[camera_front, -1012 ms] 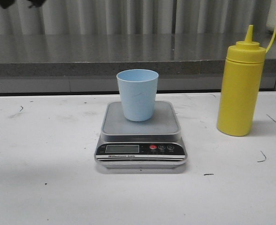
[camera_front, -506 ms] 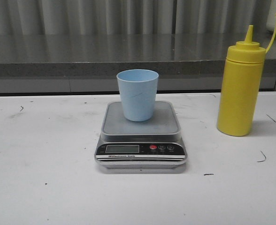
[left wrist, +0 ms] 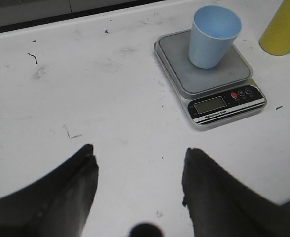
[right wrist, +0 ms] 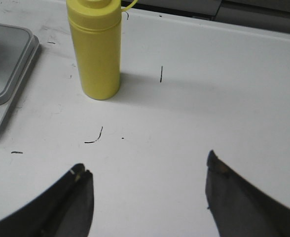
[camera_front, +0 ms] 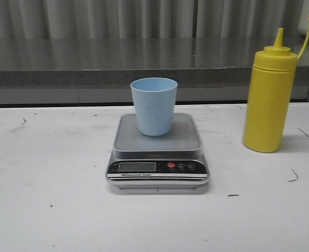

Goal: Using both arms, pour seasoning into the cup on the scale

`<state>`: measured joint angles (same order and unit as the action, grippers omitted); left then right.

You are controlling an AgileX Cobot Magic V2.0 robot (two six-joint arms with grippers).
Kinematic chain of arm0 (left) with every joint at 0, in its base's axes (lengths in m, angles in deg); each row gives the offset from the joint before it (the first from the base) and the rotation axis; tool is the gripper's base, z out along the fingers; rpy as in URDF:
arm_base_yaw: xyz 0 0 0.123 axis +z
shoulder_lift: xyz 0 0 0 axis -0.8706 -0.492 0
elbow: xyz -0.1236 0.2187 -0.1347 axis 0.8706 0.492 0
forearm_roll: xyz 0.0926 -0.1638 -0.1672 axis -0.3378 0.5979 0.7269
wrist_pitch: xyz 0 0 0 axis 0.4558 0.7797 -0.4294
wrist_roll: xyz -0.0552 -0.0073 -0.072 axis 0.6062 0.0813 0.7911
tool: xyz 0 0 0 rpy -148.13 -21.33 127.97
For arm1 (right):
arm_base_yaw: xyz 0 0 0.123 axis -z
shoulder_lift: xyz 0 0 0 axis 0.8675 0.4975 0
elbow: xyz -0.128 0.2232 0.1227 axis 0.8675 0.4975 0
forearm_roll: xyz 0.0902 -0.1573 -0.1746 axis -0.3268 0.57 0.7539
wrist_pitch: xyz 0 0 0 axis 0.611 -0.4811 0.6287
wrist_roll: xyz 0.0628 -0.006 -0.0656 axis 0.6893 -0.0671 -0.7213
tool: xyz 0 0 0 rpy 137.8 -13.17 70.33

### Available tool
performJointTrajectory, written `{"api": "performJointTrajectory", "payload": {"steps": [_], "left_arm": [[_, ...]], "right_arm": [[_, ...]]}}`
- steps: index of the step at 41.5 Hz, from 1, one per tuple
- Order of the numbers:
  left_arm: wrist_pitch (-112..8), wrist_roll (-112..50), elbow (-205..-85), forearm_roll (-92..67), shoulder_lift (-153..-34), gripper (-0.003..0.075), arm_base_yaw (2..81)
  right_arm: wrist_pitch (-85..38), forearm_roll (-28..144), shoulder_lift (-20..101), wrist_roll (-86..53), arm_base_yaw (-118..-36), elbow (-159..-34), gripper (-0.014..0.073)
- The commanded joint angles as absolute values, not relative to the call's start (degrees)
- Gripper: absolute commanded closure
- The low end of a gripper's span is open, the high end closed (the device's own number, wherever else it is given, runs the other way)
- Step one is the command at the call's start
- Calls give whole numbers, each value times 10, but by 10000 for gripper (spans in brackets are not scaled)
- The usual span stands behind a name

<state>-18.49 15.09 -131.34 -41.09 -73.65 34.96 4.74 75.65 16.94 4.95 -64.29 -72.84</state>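
The light blue cup (camera_front: 154, 106) stands upright on the steel plate of the silver scale (camera_front: 157, 157) at the table's middle. The yellow seasoning bottle (camera_front: 268, 98) stands upright to the right of the scale, its cap hanging off on a thin tether. Neither arm shows in the front view. In the left wrist view my left gripper (left wrist: 140, 154) is open over bare table, well short of the scale (left wrist: 184, 79) and cup (left wrist: 211, 37). In the right wrist view my right gripper (right wrist: 147, 165) is open and empty, some way from the bottle (right wrist: 95, 49).
A grey counter ledge (camera_front: 91, 63) runs along the back of the white table (camera_front: 49, 210), with a corrugated wall behind it. Small black marks dot the tabletop. The scale's corner (right wrist: 7, 74) lies beside the bottle in the right wrist view.
A dark shape at the front view's upper left corner one second ago has gone out of view. Cup, scale and bottle have not moved.
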Motion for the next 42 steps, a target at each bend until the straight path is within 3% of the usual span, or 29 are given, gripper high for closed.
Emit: {"api": "performJointTrajectory", "payload": {"steps": [1, 11, 18, 24, 34, 42], "left_arm": [[-225, 157, -1327, -407, -736, 332, 352], [-225, 157, -1327, -407, -736, 332, 352], [-225, 157, -1327, -407, -736, 332, 352], [-225, 157, -1327, -407, -736, 332, 352], [-225, 157, -1327, -407, -736, 332, 352], [-225, 157, -1327, -407, -736, 332, 352]], "right_arm": [[12, 759, 173, 43, -644, -745, 85], [30, 720, 182, 27, -654, -745, 74], [63, 720, 224, 22, -688, -765, -57], [68, 712, 276, 22, -702, -793, -69], [-16, 679, 348, 22, -702, -790, -66], [-180, 658, 390, 22, -702, -724, -17]]}}
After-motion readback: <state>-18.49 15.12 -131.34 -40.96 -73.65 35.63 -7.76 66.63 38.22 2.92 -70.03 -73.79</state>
